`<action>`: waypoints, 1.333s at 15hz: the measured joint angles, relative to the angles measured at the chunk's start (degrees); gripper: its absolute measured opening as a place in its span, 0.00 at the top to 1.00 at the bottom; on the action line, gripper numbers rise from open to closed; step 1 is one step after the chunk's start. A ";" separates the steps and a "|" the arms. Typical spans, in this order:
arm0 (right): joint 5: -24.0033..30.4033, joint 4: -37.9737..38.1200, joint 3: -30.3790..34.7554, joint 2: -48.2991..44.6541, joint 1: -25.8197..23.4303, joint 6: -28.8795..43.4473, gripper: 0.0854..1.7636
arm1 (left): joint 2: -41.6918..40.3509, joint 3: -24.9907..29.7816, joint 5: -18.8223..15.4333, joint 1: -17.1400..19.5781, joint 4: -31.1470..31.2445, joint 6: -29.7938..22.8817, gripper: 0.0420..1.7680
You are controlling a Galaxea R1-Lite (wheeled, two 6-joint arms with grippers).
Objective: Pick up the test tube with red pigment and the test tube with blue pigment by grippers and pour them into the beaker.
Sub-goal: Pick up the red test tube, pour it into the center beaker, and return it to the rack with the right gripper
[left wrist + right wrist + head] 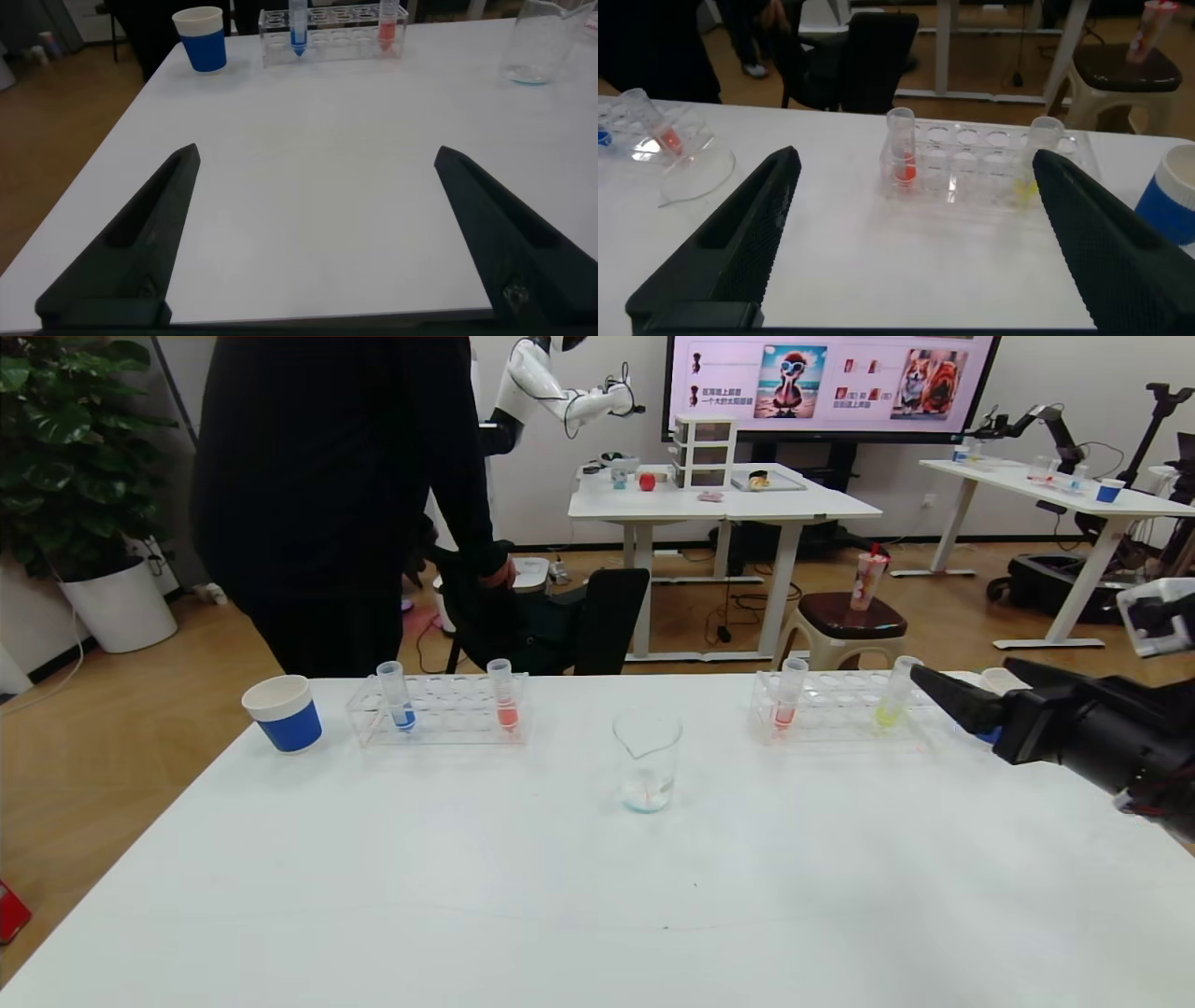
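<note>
Left claw [313, 233]: fingers spread wide, nothing between them, low over the bare near part of the white table [597, 915]; not seen from the head camera.

Right claw [934, 689]: reaches in from the right edge of the table, fingers apart and empty, tip just beside the right rack [840, 707] near the yellow tube [893, 702].

Beaker [647, 761]: upright near the middle of the table, between the two racks and nearer than both, lip turned toward the near left, a faint bluish trace at its bottom.

Left rack [439, 709], far left: blue tube [397, 695] upright at its left end, a coral-red tube [503, 695] upright toward its right end. Blue-banded cup [284, 712] just left of this rack.

Right rack, far right: red tube [787, 704] upright at its left end, pale pinkish liquid at the bottom; yellow tube near its right end.

Beyond the far edge, a person in black [345, 495] stands behind the left rack.
</note>
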 joint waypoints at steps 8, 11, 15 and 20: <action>-7.40 -14.97 -1.60 15.82 5.49 0.22 0.02 | 0.00 0.00 0.00 0.00 0.00 0.00 0.01; -9.05 -17.98 -4.19 21.10 6.24 0.20 0.02 | 0.00 0.00 0.02 0.00 0.00 -0.02 0.01; -9.19 -23.84 -6.78 27.98 6.75 0.05 0.02 | 0.00 0.00 0.00 0.00 0.00 -0.02 0.01; -9.05 -24.82 -13.31 35.74 6.05 0.02 0.02 | 0.00 0.00 0.02 0.00 0.00 0.00 0.01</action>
